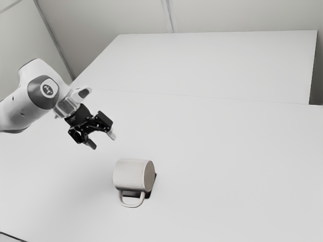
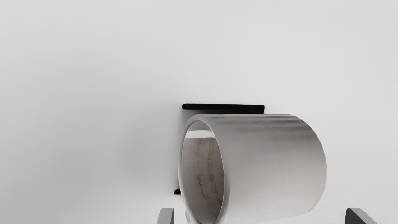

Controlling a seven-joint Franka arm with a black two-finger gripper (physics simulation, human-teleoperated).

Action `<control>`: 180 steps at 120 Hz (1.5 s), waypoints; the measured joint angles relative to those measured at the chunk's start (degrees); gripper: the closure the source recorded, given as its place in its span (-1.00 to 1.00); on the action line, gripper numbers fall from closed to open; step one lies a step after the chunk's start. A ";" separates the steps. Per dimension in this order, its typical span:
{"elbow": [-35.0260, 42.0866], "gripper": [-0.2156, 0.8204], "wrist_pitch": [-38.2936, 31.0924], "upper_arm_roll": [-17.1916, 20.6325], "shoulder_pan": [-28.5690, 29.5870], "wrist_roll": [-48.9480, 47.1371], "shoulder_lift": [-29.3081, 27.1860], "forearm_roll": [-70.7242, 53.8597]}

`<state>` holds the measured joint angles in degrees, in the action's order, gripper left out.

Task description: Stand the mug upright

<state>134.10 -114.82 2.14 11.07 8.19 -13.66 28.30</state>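
Observation:
The gripper [image 1: 101, 140] hangs above the table on the exterior view's left, its fingers spread wide with nothing held. Lower and farther to the exterior view's right, a whitish mug [image 1: 132, 174] lies on its side, its handle [image 1: 131, 204] pointing toward the exterior view's bottom edge. In the wrist view the mug [image 2: 270, 165] shows its open mouth and a brown-streaked inside. The open gripper [image 2: 261, 216] has its two fingertips apart on either side of the mug's outline, touching neither side of it.
The mug rests on a broad white table [image 1: 227, 166], with a flat black object under and beside it. A second white surface [image 1: 217, 60] stretches behind, toward the walls. A thin dark line [image 1: 12, 237] crosses the exterior view's lower left corner.

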 joint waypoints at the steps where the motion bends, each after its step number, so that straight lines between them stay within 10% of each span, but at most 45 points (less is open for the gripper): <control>1: 0.16 -0.58 -0.10 0.00 0.10 0.36 0.03 0.36; 137: 5.28 -0.58 12.35 0.05 9.05 38.49 14.87 30.06; 180: 5.57 0.33 18.22 0.09 7.63 42.42 17.01 33.80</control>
<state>139.67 -96.60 2.23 18.70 50.61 3.36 62.11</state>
